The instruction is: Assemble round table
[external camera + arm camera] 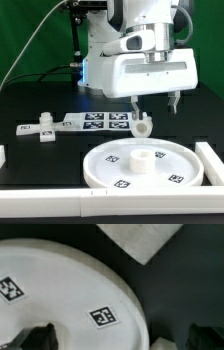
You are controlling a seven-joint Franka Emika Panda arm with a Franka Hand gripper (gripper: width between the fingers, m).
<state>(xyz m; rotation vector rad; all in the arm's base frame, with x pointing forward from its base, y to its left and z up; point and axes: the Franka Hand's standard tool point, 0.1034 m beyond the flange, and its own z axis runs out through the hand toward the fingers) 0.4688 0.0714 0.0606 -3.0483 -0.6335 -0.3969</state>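
The large white disc (120, 168) lies flat at the front of the black table, with its raised hub (143, 158) at the centre and small square tags on top. A short thick white post (143, 125) lies on its side just behind the disc's far edge. My gripper (157, 103) hangs above that far edge, to the exterior view's right of the post, open and empty. In the wrist view the disc (60, 291) fills one side with two tags showing. Its rim runs between my two dark fingertips (35, 336), and my gripper (120, 339) holds nothing.
The marker board (95, 121) lies behind the disc. A small white tagged part (42, 127) sits at the board's end on the exterior view's left. White border bars run along the front (40, 205) and the right (212, 160). A pale flat corner (145, 241) shows in the wrist view.
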